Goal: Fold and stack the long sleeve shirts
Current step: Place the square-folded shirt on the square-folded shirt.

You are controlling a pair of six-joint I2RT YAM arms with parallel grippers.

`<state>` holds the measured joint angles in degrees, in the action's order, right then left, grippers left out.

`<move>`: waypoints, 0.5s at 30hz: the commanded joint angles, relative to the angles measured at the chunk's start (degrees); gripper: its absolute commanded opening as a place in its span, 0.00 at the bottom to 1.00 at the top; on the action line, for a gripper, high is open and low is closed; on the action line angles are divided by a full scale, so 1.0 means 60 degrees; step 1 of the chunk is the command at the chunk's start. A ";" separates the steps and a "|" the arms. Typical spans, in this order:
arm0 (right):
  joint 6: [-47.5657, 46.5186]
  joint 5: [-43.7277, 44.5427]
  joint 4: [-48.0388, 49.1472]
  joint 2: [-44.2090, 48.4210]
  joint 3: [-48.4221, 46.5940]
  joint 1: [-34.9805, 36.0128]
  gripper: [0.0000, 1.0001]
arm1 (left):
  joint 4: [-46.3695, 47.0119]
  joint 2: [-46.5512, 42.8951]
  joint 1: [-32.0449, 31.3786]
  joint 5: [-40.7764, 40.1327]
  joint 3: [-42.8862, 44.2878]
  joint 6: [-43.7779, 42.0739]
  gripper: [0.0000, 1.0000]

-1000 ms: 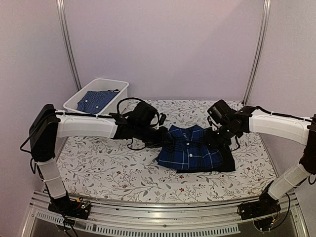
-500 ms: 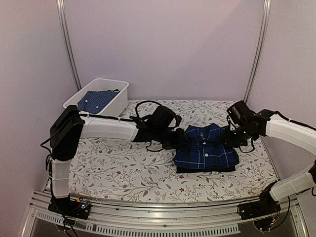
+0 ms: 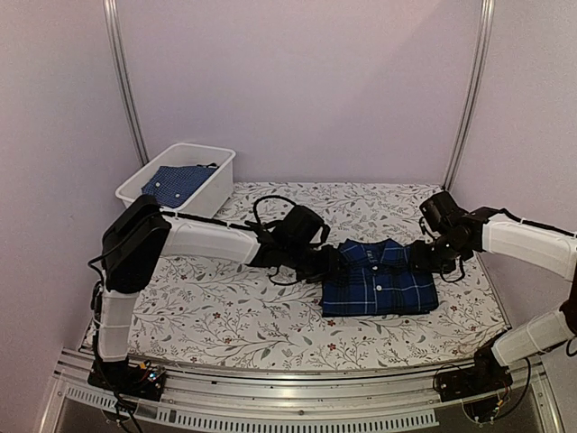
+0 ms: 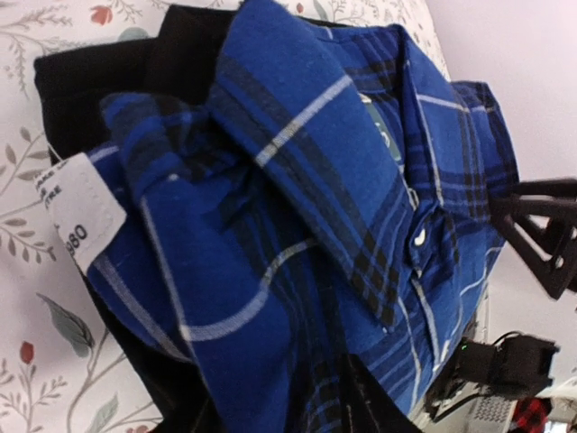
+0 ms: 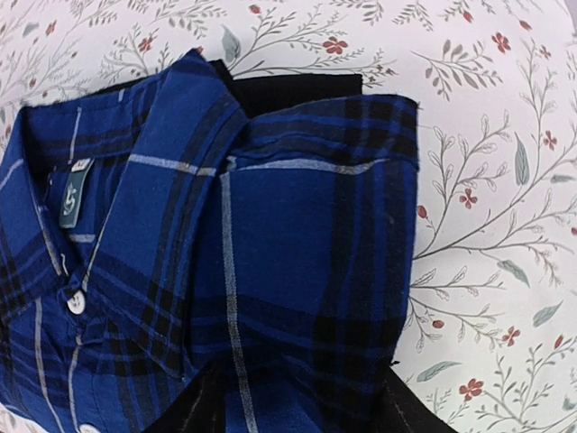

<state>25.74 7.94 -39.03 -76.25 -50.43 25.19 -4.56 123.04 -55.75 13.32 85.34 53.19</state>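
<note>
Top external: plaid shirt (image 3: pixel 379 289) on black shirt (image 5: pixel 288 90); left gripper (image 3: pixel 329 263), right gripper (image 3: pixel 422 257) flank it; openness unclear.

A white plastic bin (image 3: pixel 215 188) is sitting at the far left corner of a flowered tablecloth (image 3: pixel 225 316), holding a blue dotted cloth (image 3: pixel 176 183). Two metal posts (image 3: pixel 126 81) are standing against the pale wall (image 3: pixel 297 90), and a metal rail (image 3: pixel 297 399) is running along the near edge.

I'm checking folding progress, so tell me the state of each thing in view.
plaid shirt: folded, lying on the black shirt.
black shirt: folded, underneath, on the table.
white bin: holding a blue cloth.
right hand: open, at the stack's edge.
left hand: at the stack's edge, opening unclear.
</note>
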 commanded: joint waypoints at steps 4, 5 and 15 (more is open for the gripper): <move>-0.0049 0.0667 -0.0850 0.0468 -0.1093 -0.0003 0.65 | -0.0302 -0.0857 -0.0106 -0.1460 -0.0470 -0.0324 0.58; -0.0069 0.0633 -0.0939 0.0526 -0.1239 0.0056 0.65 | -0.0490 -0.1084 -0.0101 -0.1788 -0.0542 -0.0394 0.58; 0.0843 -0.0168 -0.0303 0.0304 -0.0615 0.1280 0.66 | -0.0147 -0.1602 -0.0204 -0.1152 -0.0494 -0.1883 0.30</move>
<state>27.53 9.47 -42.78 -73.52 -58.17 32.03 -7.86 112.77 -55.83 2.35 80.86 47.48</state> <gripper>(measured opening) 0.653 0.346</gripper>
